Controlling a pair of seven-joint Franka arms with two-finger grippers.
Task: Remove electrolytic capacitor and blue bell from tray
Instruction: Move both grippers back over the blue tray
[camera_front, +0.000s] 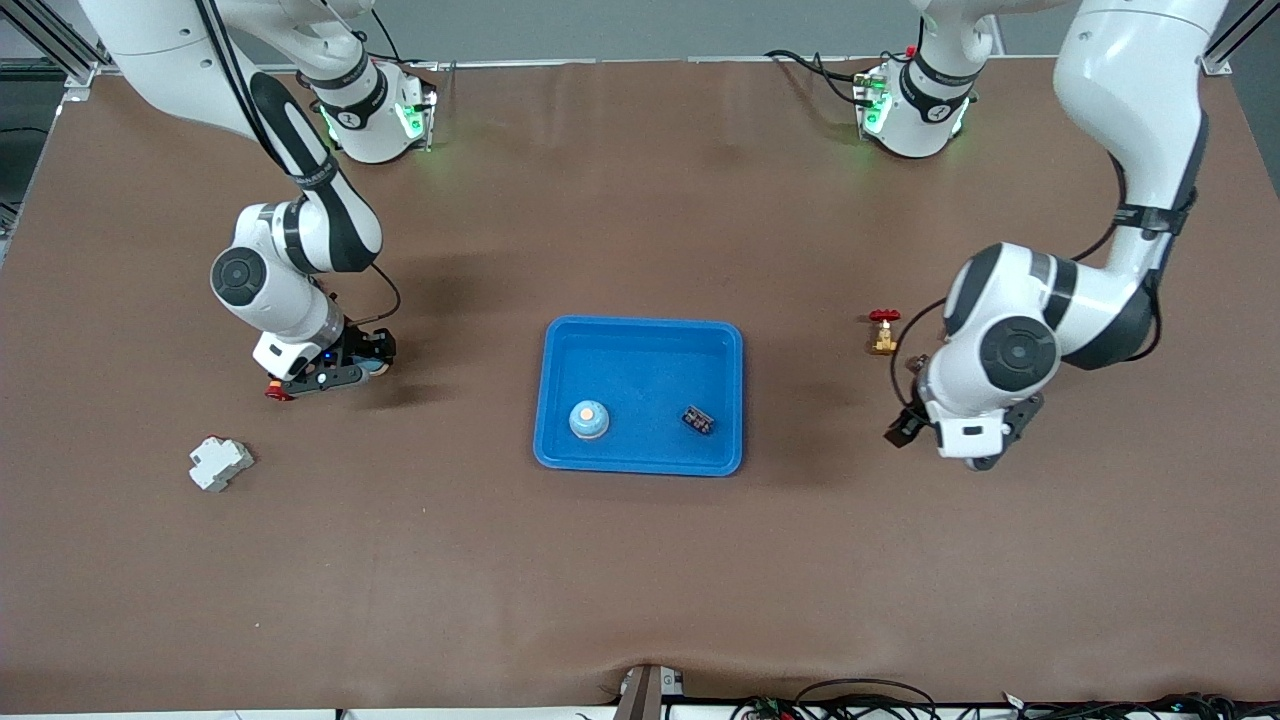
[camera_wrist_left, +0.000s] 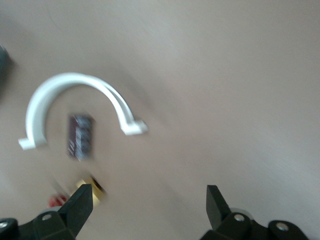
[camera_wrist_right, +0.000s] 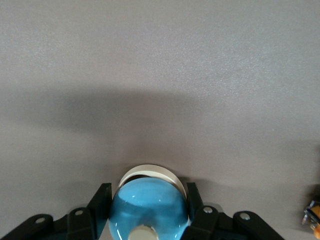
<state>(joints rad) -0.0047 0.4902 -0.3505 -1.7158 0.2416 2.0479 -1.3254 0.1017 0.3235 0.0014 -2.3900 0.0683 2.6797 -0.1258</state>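
Note:
A blue tray (camera_front: 640, 335) sits mid-table with a blue bell (camera_front: 589, 419) and a small black capacitor (camera_front: 698, 420) in it. My right gripper (camera_front: 370, 360) is low over the table toward the right arm's end. In the right wrist view it (camera_wrist_right: 147, 192) is shut on a second blue bell (camera_wrist_right: 147, 205) with a white base. My left gripper (camera_front: 940, 445) hangs over the table toward the left arm's end. In the left wrist view it (camera_wrist_left: 150, 192) is open and empty, over bare table beside a second black capacitor (camera_wrist_left: 80, 136), which the arm hides in the front view.
A white curved clip (camera_wrist_left: 75, 97) lies by that capacitor. A brass valve with a red handle (camera_front: 883, 330) stands beside the left arm and shows in the left wrist view (camera_wrist_left: 92, 187). A white block (camera_front: 220, 463) lies nearer the front camera than the right gripper.

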